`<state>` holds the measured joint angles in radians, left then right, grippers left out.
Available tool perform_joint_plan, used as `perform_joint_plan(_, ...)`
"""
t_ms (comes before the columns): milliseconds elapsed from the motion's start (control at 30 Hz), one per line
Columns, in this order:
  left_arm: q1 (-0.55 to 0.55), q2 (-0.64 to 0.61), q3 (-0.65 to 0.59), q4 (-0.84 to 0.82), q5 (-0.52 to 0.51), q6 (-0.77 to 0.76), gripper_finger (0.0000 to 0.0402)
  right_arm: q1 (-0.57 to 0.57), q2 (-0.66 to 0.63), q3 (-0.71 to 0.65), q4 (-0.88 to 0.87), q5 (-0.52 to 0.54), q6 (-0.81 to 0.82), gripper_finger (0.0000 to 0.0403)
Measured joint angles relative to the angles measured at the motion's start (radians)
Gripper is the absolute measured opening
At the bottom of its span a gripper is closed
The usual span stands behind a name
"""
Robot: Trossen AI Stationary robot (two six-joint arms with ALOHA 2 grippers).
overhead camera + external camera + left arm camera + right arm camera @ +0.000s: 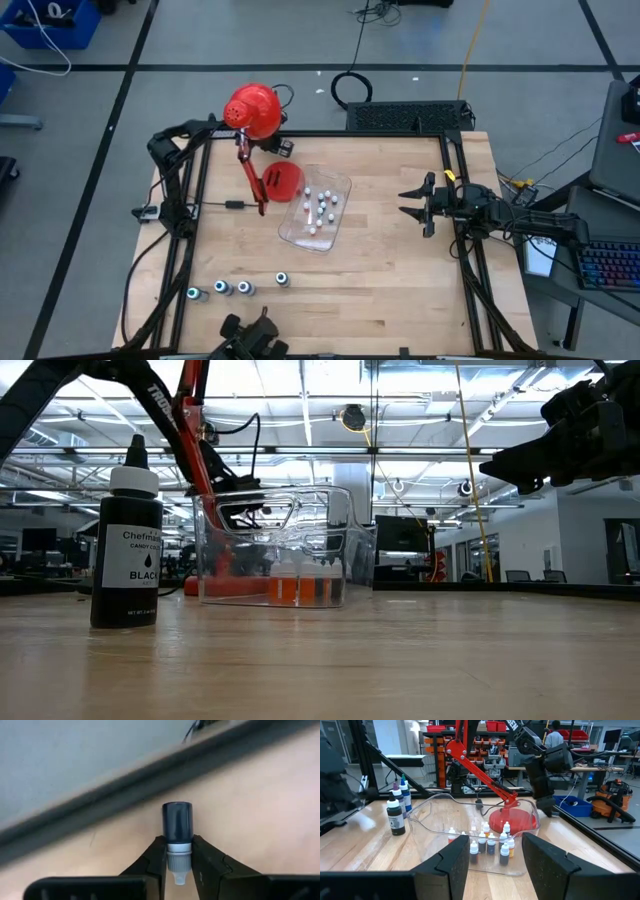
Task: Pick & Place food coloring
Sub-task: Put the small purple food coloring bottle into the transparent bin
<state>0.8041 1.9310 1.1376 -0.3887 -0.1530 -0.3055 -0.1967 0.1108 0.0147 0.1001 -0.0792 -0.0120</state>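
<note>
A dark food coloring bottle (177, 822) with a white neck and nozzle sits between the fingers of my left gripper (178, 844), close to the dark rail (125, 795) at the table's edge. In the high view this gripper is hidden beside the red lamp head (252, 108) at the far left. Several more dark bottles (232, 288) stand in a row near the front left edge. Tiny white-topped bottles (322, 205) stand inside the clear tub (340, 185). My right gripper (408, 200) waits open at the right, holding nothing. My left gripper pinches the bottle's white neck (178, 851) between its two fingers, one on each side. The fingers slant steeply down and lie along the bottle. Its nozzle points back toward the wrist, and the dark body sticks out past the fingertips. Whether it rests on the table I cannot tell.
A red desk lamp has its base (285, 180) beside the tub and leans toward the far left corner. A black bottle (125, 550) stands right in front of the low camera. Dark frame rails (455, 200) run along the table's sides.
</note>
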Motion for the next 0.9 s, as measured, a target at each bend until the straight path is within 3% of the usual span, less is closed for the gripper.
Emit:
perform_joint_plan(133, -0.021, -0.094, -0.004, -0.055, -0.086, 0.016, 0.0068, 0.0, 0.0, 0.0, 0.0, 0.0, 0.0, 0.0169)
perform_joint_plan(400, -0.006, -0.408, 0.003, -0.037, -0.181, 0.039, 0.0068, 0.0, 0.0, 0.0, 0.0, 0.0, 0.0, 0.0169)
perform_joint_plan(700, 0.126, -0.725, 0.003, 0.047, -0.226, 0.033, 0.0068, 0.0, 0.0, 0.0, 0.0, 0.0, 0.0, 0.0169)
perform_joint_plan(900, 0.212, -0.836, 0.007, 0.05, -0.217, 0.022, 0.0068, 0.0, 0.0, 0.0, 0.0, 0.0, 0.0, 0.0169)
